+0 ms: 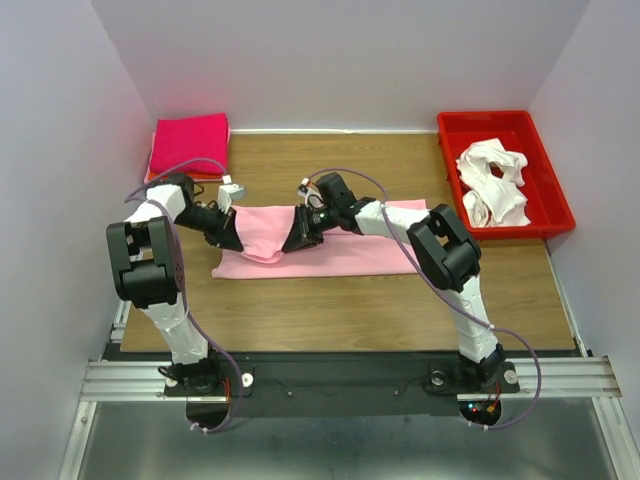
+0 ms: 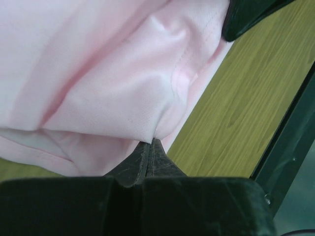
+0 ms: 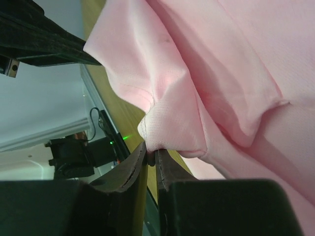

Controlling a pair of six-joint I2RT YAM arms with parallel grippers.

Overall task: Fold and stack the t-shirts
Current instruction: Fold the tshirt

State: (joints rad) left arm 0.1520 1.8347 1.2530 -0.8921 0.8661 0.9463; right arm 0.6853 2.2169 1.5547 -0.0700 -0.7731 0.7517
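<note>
A light pink t-shirt lies across the middle of the wooden table, its left part lifted into a sagging fold. My left gripper is shut on the pink shirt's edge at the left of the fold. My right gripper is shut on another bit of that shirt at the right of the fold. The two grippers are close together, a little above the table. A folded magenta t-shirt lies at the back left corner. White t-shirts lie crumpled in a red bin.
The red bin stands at the back right of the table. White walls enclose the table on three sides. The other arm's dark finger shows at the top of the left wrist view.
</note>
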